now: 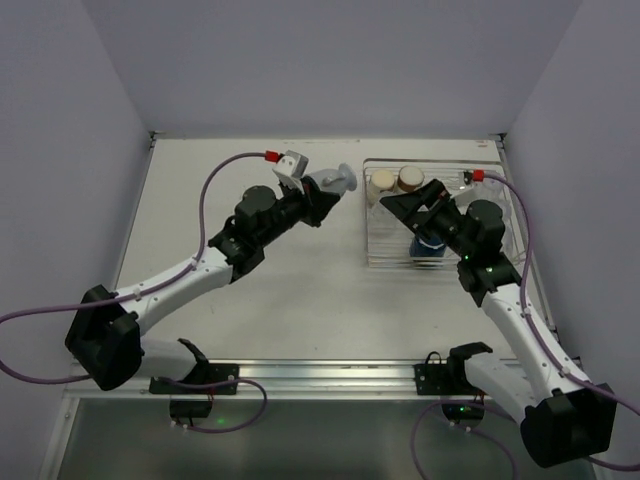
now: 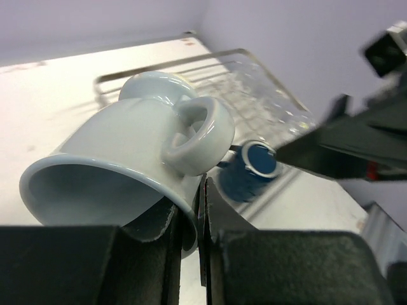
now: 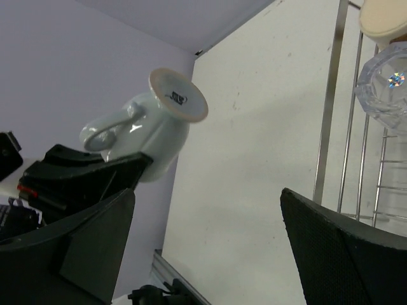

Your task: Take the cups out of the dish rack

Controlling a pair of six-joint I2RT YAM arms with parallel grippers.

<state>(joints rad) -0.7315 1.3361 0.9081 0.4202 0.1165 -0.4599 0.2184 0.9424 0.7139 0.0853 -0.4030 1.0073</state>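
My left gripper (image 1: 322, 196) is shut on the rim of the light blue-grey handled mug (image 1: 338, 182) and holds it tilted in the air, left of the dish rack (image 1: 510, 215). In the left wrist view the jaws (image 2: 194, 203) pinch the mug's wall (image 2: 127, 143). The mug also shows in the right wrist view (image 3: 156, 121). The dark navy mug (image 1: 428, 246) stands in the rack's near part and shows in the left wrist view (image 2: 251, 168). Two cups with cream tops (image 1: 397, 180) and a clear tumbler (image 3: 388, 82) are at its far end. My right gripper (image 1: 405, 208) is open and empty over the rack, as the right wrist view (image 3: 206, 235) shows.
The rack's silver wire side (image 3: 331, 114) runs along the white table (image 1: 250, 300). Grey walls close the table on the left, back and right. A metal rail (image 1: 320, 375) with both arm bases runs along the near edge.
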